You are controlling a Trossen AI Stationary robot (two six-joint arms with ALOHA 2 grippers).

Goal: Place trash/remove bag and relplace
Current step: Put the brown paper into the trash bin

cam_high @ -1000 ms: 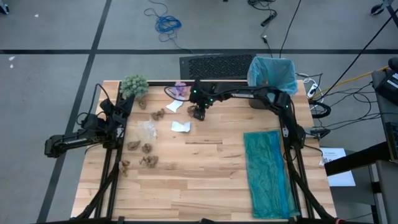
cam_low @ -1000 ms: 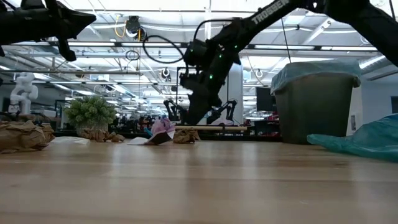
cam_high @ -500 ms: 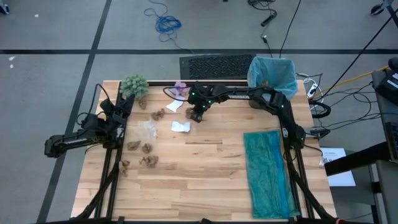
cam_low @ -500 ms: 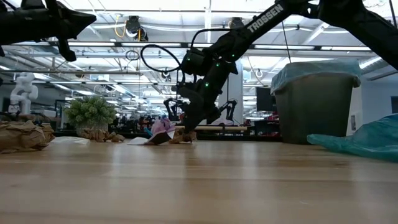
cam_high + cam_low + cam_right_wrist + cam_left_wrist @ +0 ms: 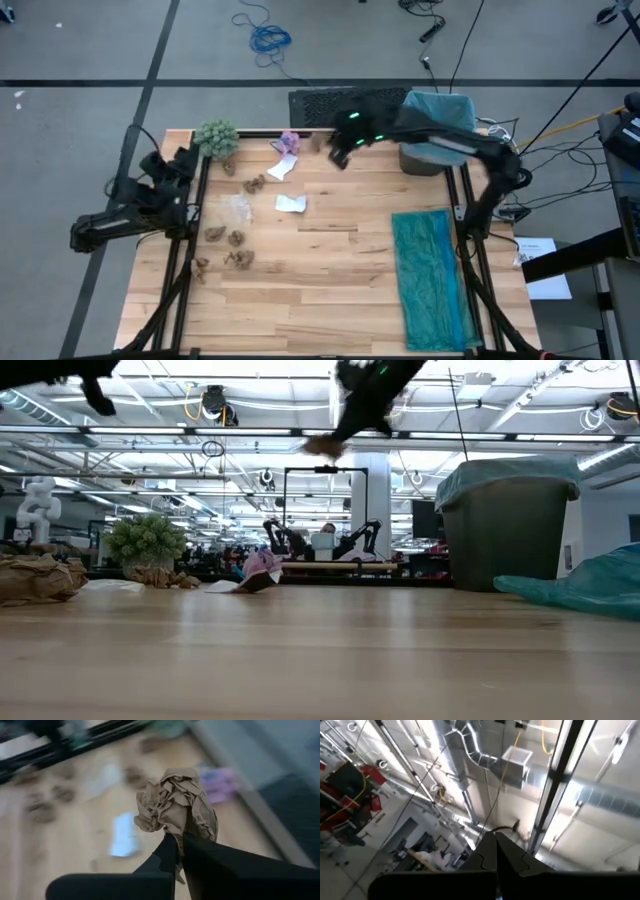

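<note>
Right gripper (image 5: 337, 157) now up off the table, no longer low by the white scraps near the upper middle of the high view. Now pinched tight on a brown wad (image 5: 176, 807), fingers wide apart before. Brown wad lifted along, seen high at the top middle of the low view, gone from its spot on the wood. Right arm swung toward the upper right, closer to the bin. Left gripper (image 5: 496, 851) tipped up a little higher at the far left.
</note>
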